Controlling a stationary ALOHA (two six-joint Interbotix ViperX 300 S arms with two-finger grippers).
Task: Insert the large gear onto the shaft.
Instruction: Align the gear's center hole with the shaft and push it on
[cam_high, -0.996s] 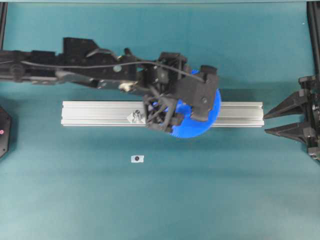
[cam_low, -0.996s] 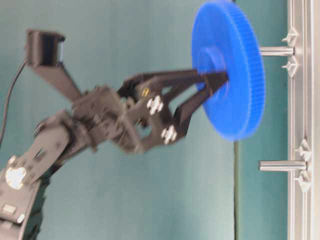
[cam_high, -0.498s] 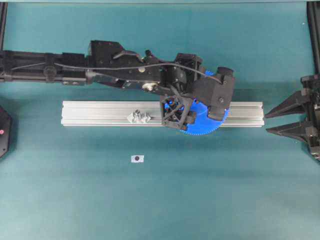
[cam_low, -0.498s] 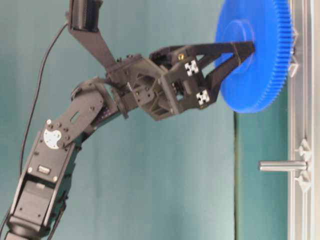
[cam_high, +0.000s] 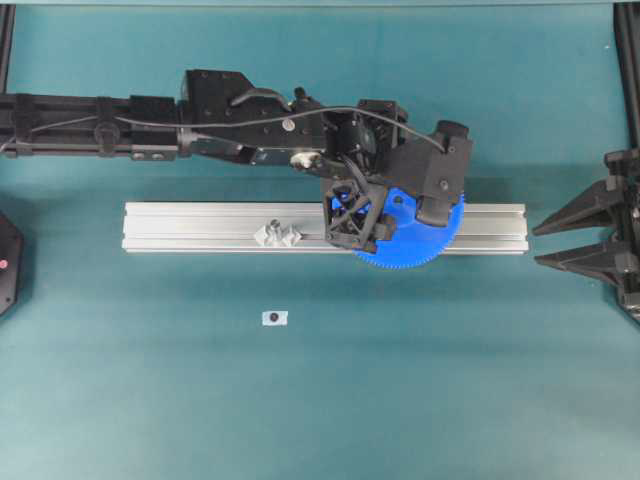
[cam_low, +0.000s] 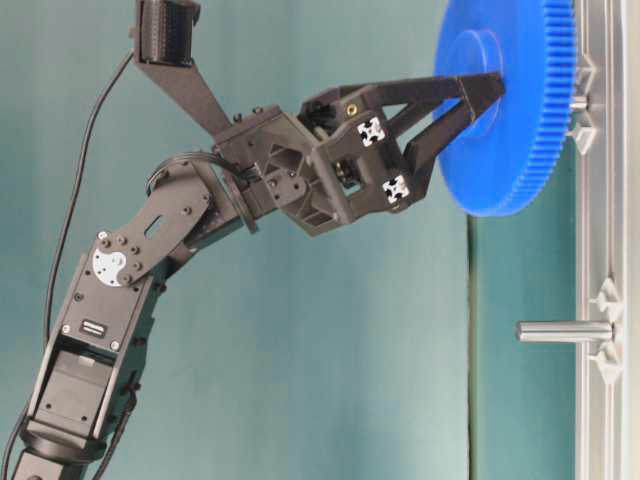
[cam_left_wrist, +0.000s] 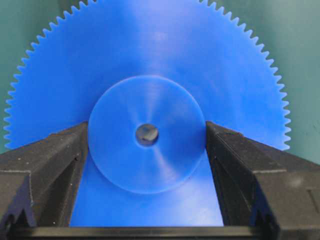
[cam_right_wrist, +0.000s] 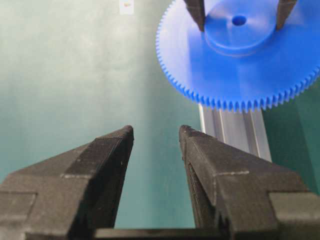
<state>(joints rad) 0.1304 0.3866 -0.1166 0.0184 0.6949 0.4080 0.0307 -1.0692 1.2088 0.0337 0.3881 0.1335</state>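
Left gripper (cam_left_wrist: 146, 150) pinching the large gear's (cam_low: 510, 105) hub over the shaft (cam_low: 580, 102); slight tilt could jam the bore.

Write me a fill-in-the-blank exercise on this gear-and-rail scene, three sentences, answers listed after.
1. The left end effector grips the large gear by its raised ____.
2. The gear's color is ____.
3. The right end effector holds ____; its jaws are apart.

Missing words: hub; blue; nothing
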